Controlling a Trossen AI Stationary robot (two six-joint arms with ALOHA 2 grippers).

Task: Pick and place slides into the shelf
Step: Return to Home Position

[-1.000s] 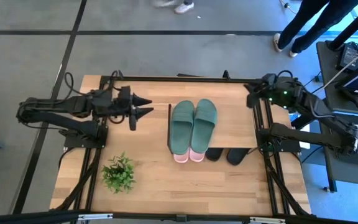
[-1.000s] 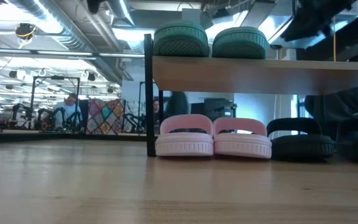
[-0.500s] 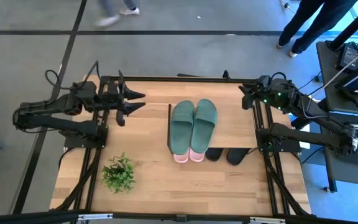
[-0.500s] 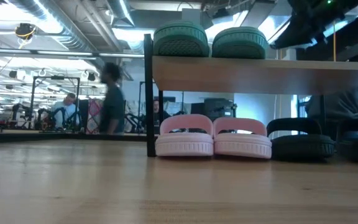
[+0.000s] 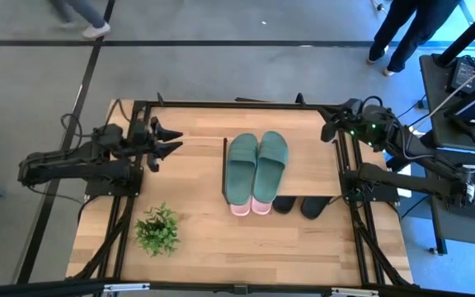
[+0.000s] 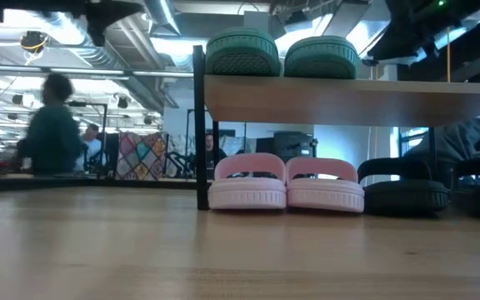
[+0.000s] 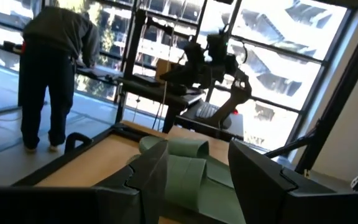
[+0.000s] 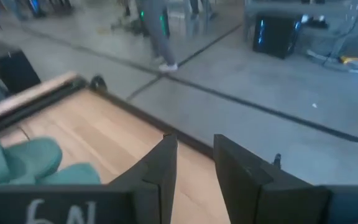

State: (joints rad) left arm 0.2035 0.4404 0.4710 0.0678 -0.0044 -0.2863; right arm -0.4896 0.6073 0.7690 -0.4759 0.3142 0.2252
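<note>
The green slides (image 5: 256, 165) lie side by side on the shelf's (image 6: 348, 100) wooden top board. In the low view their ends (image 6: 282, 54) show above the board. The pink slides (image 6: 286, 187) and the black slides (image 6: 402, 193) stand on the table under the board, and their ends stick out toward the near edge (image 5: 250, 206) (image 5: 303, 205). My left gripper (image 5: 171, 140) hangs open over the table's left part, pointing at the shelf; its wrist view shows the green slides (image 7: 185, 162) between the fingers, farther off. My right gripper (image 5: 332, 125) is open above the far right corner.
A small potted plant (image 5: 157, 228) stands near the table's near left corner. The black arm frames (image 5: 130, 206) run along both sides of the table. People walk on the floor beyond the far edge (image 5: 402, 33), and one shows in the low view (image 6: 52, 125).
My left gripper has drawn back from the shelf toward the table's left edge and stays open. The slides and the shelf have not moved. People have walked past behind the table.
</note>
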